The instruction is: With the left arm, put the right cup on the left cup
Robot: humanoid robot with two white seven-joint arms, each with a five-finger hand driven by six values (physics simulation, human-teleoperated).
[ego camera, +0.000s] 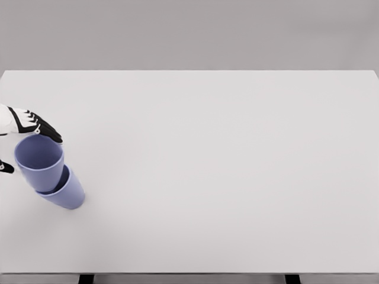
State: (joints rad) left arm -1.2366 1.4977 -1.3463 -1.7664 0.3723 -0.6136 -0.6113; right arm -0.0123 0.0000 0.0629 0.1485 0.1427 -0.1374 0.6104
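Observation:
Two blue-violet cups are nested at the table's left side. The upper cup (pixel 39 160) sits tilted inside the lower cup (pixel 68 192), its open mouth facing up. My left hand (pixel 26 139) comes in from the left edge and reaches around the upper cup's rim. The fingers (pixel 41 127) lie along the far side of the rim, and a thumb tip (pixel 6 168) shows on the near side. I cannot see whether the hand presses on the cup or stands just off it. The right arm is out of view.
The white table (pixel 225 171) stretches wide to the right of the cups. Its front edge runs along the bottom of the picture, with two dark legs (pixel 86 278) showing below it. A grey wall rises behind the far edge.

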